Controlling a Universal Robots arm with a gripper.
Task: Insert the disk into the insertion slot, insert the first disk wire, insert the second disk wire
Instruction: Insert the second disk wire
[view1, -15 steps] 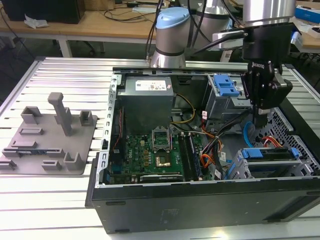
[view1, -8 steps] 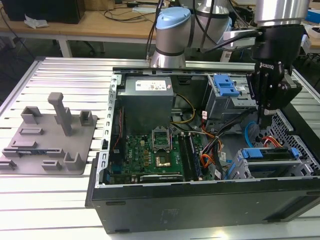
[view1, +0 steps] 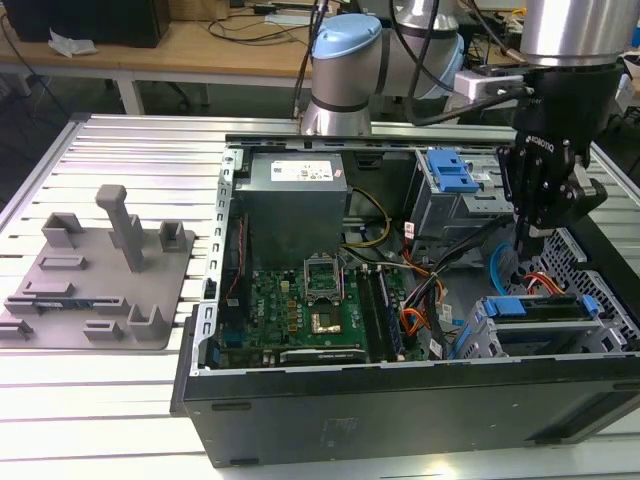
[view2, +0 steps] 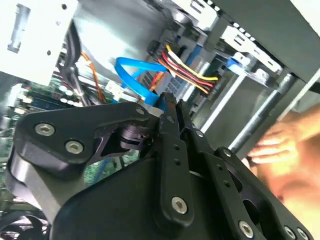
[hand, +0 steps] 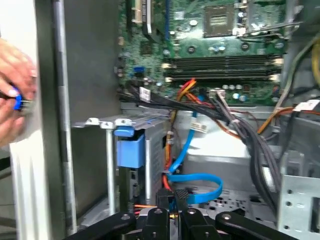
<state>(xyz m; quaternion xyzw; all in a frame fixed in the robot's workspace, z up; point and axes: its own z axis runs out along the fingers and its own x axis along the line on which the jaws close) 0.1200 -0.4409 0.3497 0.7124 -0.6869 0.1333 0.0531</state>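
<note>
The disk (view1: 530, 306), framed in its blue carrier, sits inside the insertion slot (view1: 545, 342), the low grey cage at the near corner of the open computer case on the exterior view's right. My gripper (view1: 527, 243) hangs just above and behind that cage. In both wrist views its fingers (hand: 170, 202) stand together, shut on the black connector of a blue disk wire (hand: 197, 176) that loops beneath them. The same blue wire (view2: 132, 67) curves past the gripper (view2: 167, 102). A bundle of yellow, red and black wires (view2: 185, 65) runs to the cage beside it.
A person's hand (hand: 15, 85) holding something blue is just outside the case wall, near the cage, and shows as a blurred hand (view2: 280, 145). A taller cage with a blue latch (view1: 450, 175), the power supply (view1: 290, 200) and the motherboard (view1: 310, 310) fill the case. A grey fixture plate (view1: 100, 270) lies outside.
</note>
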